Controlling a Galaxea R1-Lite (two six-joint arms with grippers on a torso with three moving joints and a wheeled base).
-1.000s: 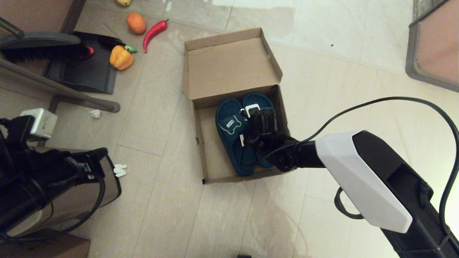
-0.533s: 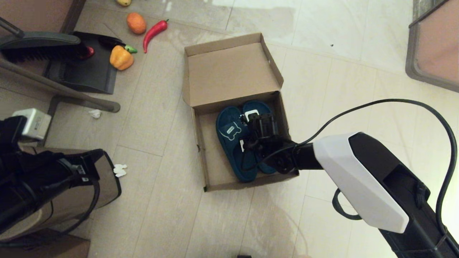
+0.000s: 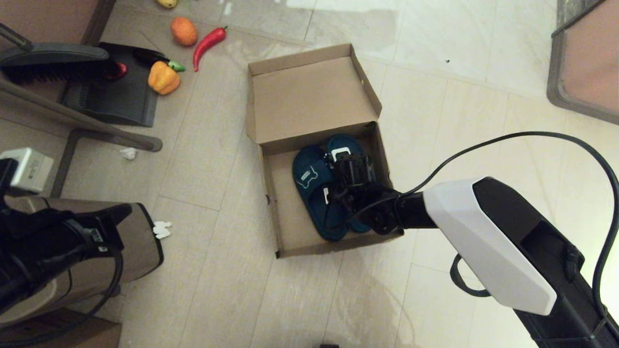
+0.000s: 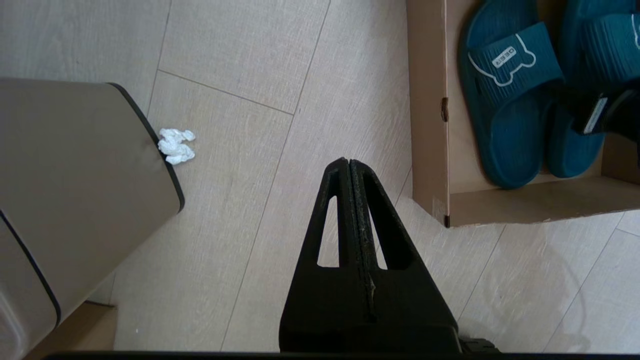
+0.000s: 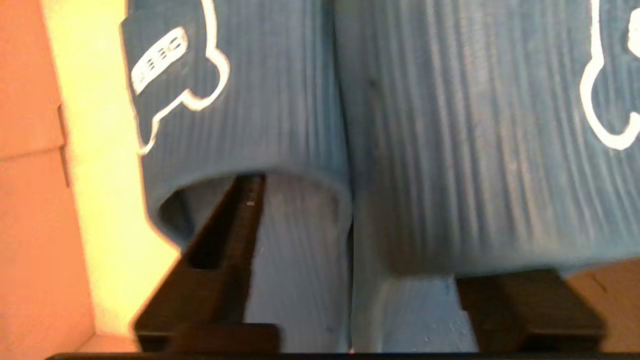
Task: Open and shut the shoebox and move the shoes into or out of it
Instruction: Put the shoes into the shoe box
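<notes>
A: Head view status?
B: Shoebox (image 3: 290,96) on the floor, flap lid folded back and open. Shoes (image 3: 314,193) lie side by side inside it, toward its right wall. Right gripper (image 3: 349,166) is down in the box over the straps. Left arm is held high at the left edge, beside the trash bin (image 3: 140,241). Toy vegetables (image 3: 164,77) and a dustpan (image 3: 116,92) lie close together, upper left.

A: Left wrist?
B: Left gripper (image 4: 348,165) hangs over bare floor, fingers pressed together, holding nothing. Box corner is just beside it; both sandals are visible inside. Crumpled tissue (image 4: 175,145) lies touching the bin's edge.

A: Right wrist?
B: Close on the straps. Fingers are spread wide. One finger (image 5: 225,225) is slid under the strap of the sandal nearer the box wall; the other finger (image 5: 520,295) sits at the rear edge of the second sandal's strap, whether it goes under, can't tell. So both straps lie between the fingers, inner edges touching each other. Not clamped on them.
</notes>
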